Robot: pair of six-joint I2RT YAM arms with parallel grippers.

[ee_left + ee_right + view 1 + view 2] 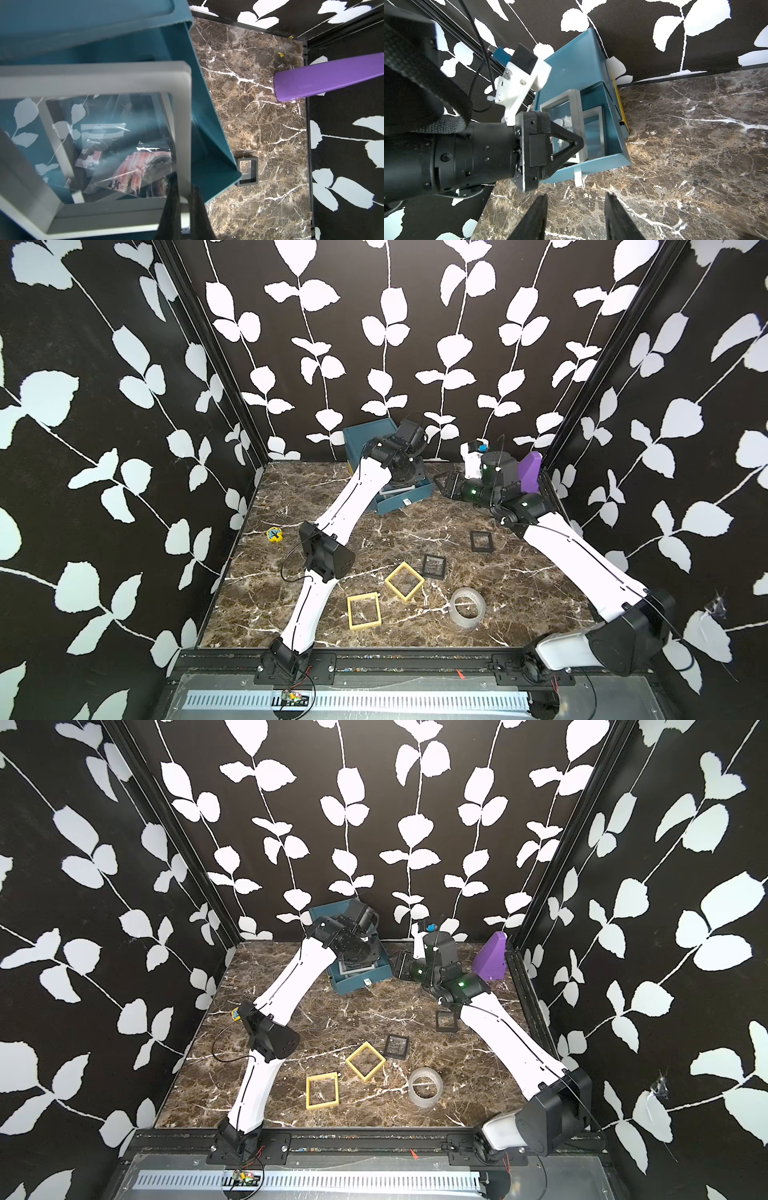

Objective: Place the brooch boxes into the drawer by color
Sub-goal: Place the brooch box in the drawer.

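Showing the left gripper (184, 200) clamped on one edge of a grey box (182, 124), we see that box held steeply tilted and reaching into the open drawer (591, 168), with its far edge close to the drawer's side wall. We cannot tell whether it touches the drawer floor. A second grey box (601, 133) lies in the same drawer, just beside the held one. The drawer is pulled out of the chest (361, 439), which stands against the back wall. The right gripper (576, 199) hovers just beside the drawer's front corner, jaws apart and empty, over the bare table (415, 526). We find open marble between the drawer and the front group: a yellow box (351, 612), a second yellow box (394, 572), a black box (434, 567) and a tape roll (465, 624). Another black box (473, 541) lies near the right forearm. A wedge (530, 472) stands by the right wall behind that arm, and a toy (274, 534) lies by the left wall, well apart.
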